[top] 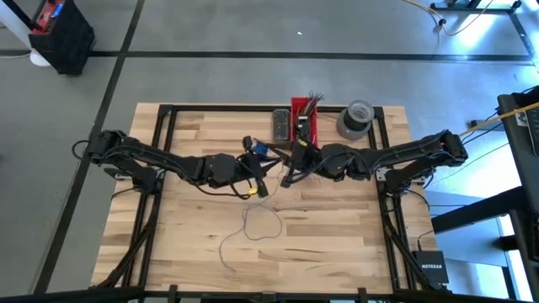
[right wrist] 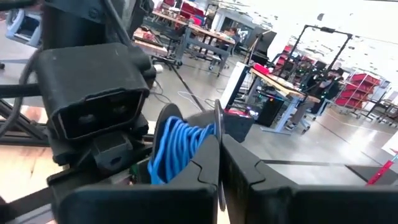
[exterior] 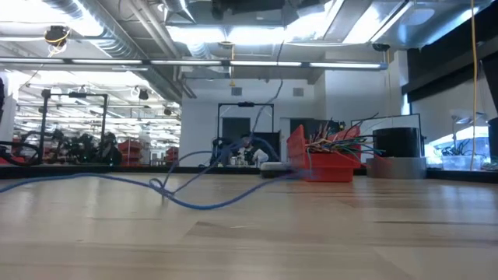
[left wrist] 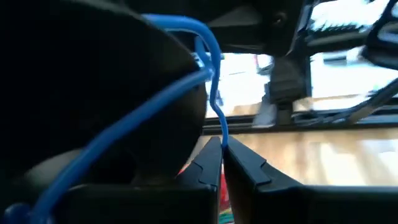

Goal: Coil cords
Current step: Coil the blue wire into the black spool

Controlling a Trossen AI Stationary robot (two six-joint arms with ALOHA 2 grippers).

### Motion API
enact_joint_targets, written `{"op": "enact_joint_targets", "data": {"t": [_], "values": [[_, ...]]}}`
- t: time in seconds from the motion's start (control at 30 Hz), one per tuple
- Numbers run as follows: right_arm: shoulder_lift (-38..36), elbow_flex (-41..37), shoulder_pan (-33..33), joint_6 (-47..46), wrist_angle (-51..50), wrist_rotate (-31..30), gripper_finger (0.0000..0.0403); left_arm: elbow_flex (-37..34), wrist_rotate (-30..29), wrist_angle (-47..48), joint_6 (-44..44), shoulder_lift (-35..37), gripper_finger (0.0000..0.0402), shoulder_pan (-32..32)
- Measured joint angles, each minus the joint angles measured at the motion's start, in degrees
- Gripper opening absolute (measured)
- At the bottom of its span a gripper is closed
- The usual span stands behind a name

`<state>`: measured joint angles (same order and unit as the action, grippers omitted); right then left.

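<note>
1. Nearest the front edge of the bench (top: 337,244), a loose length of blue-purple cord (top: 253,225) lay in an open loop on the bare wood, its tail trailing toward the front-left.
2. In the low view that same cord (exterior: 204,204) ran across the boards, lifting off the surface as it rose toward the middle of the bench.
3. Further in, at mid-bench, the two arms met. The left gripper (top: 255,175) reached in from the left side, its jaws pressed together and pinching the blue cord (left wrist: 216,118), which came up out of the fingertips (left wrist: 239,158) and curved back over the dark round side of a spool.
4. The right gripper (top: 292,171) came in from the right side, just beside the left one. Its jaws were also closed tight, with the spool's thin dark rim (right wrist: 219,134) caught between them.
5. Just past the right gripper's fingertips sat a bundle of blue cord wound in several turns (right wrist: 177,146) on the black spool.
6. Behind the grippers, near the back edge, stood a red bin (top: 304,120) with a bunch of multicoloured wire ends sticking out of it (exterior: 336,141).
7. Left of the bin lay a small dark grey block (top: 280,126); right of it, a thick grey tape roll (top: 354,119).
</note>
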<state>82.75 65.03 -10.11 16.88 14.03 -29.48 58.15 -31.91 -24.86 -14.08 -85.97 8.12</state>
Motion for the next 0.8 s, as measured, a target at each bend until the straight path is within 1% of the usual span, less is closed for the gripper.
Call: {"op": "enact_joint_targets", "data": {"t": [0.07, 0.13, 0.2, 0.27, 0.3, 0.33, 0.53, 0.8], "values": [[0.0, 0.0, -0.9, 0.0, 0.6, -0.3, 0.0008, 0.1, -4.2, 2.3, -1.8, 0.0, 0.0005, -0.5], [0.0, -0.3, -1.8, 0.3, 1.0, -0.8, 0.0008, 0.1, -6.3, 5.6, -1.9, 0.0, 0.0005, -1.3], [0.0, -0.3, -2.7, 1.2, 2.0, -1.4, 0.0008, 0.4, -6.5, 6.8, -1.5, 0.0, 0.0005, -2.0], [0.0, 0.5, -3.7, 2.5, 2.0, -3.7, 0.0008, 0.5, -7.1, 8.1, -0.4, 0.2, 0.0005, -2.0], [0.0, 0.8, -4.3, 3.3, 1.2, -5.4, 0.0008, 0.4, -8.4, 9.1, 0.2, 0.2, 0.0005, -2.0], [-0.1, 1.3, -4.7, 4.4, 0.8, -6.7, 0.0008, 0.4, -8.8, 9.4, 0.3, 0.3, 0.0005, -2.0], [-0.3, 3.1, -6.5, 7.6, 0.6, -9.2, 0.0008, 0.5, -9.0, 11.3, 0.1, 0.5, 0.0005, -1.5], [-4.4, 3.3, -8.8, 7.8, -1.6, -10.2, 0.0008, 0.5, -9.2, 15.0, -0.5, 0.5, 0.0005, -0.7]]}}
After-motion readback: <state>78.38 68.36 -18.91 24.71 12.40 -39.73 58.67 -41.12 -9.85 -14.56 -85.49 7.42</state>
